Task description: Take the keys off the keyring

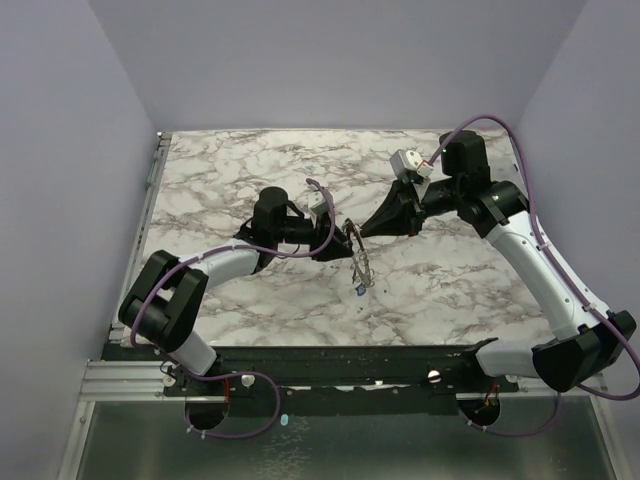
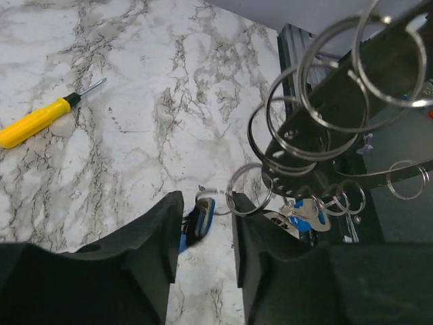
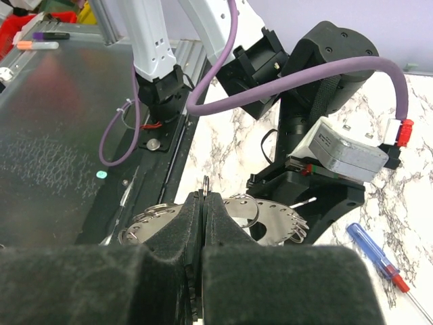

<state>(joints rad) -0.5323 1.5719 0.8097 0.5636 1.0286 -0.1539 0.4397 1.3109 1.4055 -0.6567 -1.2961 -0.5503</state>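
Yellow screwdriver lies to the right of your left gripper. Your left gripper has its jaws apart, with one blue key in the gap; can't tell if it touches. Keyring sits between your two grippers, more keys dangling below it. Your right gripper is clamped tight on the keyring's rim. Blue screwdriver lies to its left.

Keyring bright polished metal, glossy and reflective; keys silver metal with smooth blue plastic heads. Left gripper pads matt black, fine-grained, rubbery look. Table smooth marble-pattern top, faint sheen. Screwdriver glossy yellow plastic handle, metal shaft
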